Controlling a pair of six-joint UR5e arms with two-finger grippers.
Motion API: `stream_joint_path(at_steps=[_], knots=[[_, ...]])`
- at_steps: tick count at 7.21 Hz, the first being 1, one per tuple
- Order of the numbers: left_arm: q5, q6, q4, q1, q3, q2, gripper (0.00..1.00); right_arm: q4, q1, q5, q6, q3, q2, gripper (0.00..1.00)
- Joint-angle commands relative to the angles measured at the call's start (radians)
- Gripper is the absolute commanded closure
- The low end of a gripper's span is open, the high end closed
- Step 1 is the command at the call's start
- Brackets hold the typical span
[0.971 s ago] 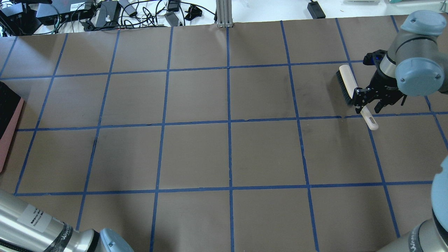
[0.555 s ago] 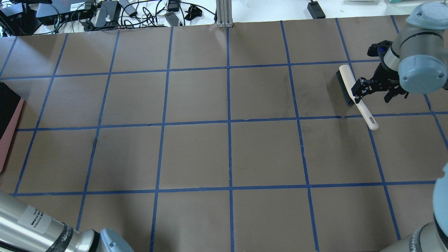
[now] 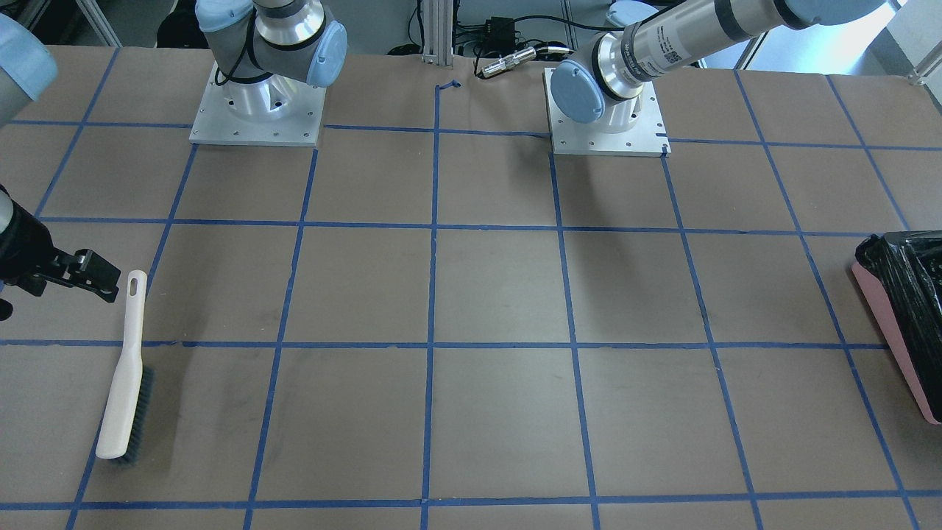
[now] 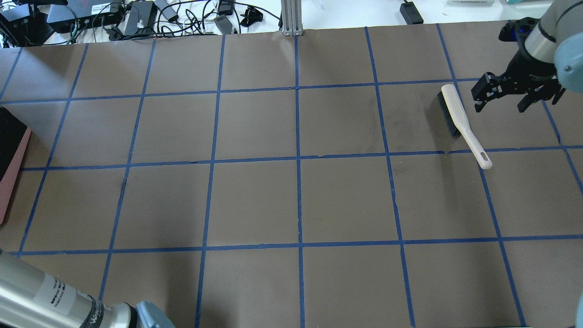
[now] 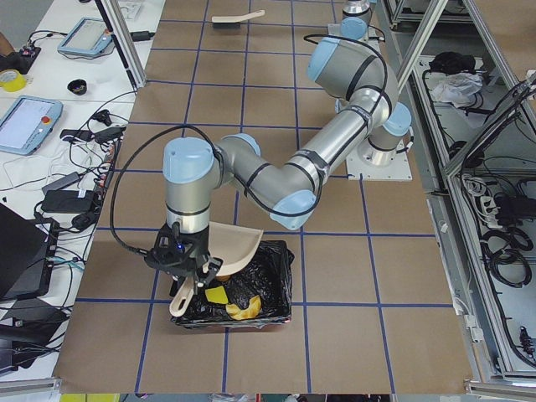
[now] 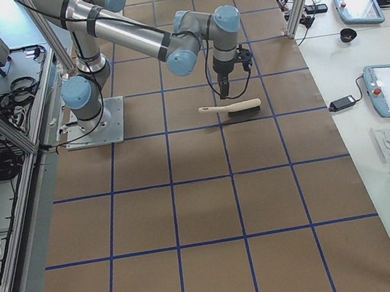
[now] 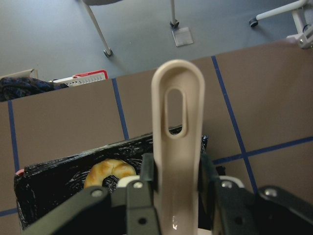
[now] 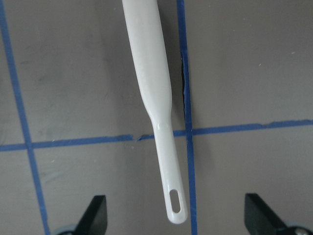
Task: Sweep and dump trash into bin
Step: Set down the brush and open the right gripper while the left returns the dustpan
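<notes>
Left gripper [image 7: 177, 178] clamps the dustpan [image 5: 233, 244] handle, tilted over the bin [image 5: 283, 276]. Bread piece [image 7: 110, 171] and wedge [image 5: 217, 295] lie inside it (potato unseen). Risk: pan may snag the bin's liner on withdrawal. Right gripper [image 4: 499, 102] gapes, far from bin.

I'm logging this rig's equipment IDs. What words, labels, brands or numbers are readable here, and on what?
White sticker on the left arm's silver tube: printed lines, too small to read.
Lettering on that arm's black band: too blurred to read.
Brush, dustpan, bin: no text visible.
</notes>
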State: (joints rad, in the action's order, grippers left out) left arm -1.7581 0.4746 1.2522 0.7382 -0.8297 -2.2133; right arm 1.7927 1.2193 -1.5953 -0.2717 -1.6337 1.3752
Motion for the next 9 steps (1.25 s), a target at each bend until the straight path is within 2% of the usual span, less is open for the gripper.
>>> stream_joint_path(at_steps=[1,4,7,9], knots=[[0.020,0.210,0.090,0.145,-0.029,0.018,1.00,-0.224,0.044,0.018,0.009,0.174,0.016,0.00],[0.069,0.332,0.081,0.300,-0.086,0.014,1.00,-0.216,0.234,0.034,0.067,0.198,0.045,0.00],[0.074,0.432,0.055,0.401,-0.114,0.000,1.00,-0.228,0.255,0.028,0.091,0.196,0.054,0.00],[0.068,0.438,-0.003,0.470,-0.231,0.018,1.00,-0.257,0.256,0.028,0.092,0.199,0.065,0.00]])
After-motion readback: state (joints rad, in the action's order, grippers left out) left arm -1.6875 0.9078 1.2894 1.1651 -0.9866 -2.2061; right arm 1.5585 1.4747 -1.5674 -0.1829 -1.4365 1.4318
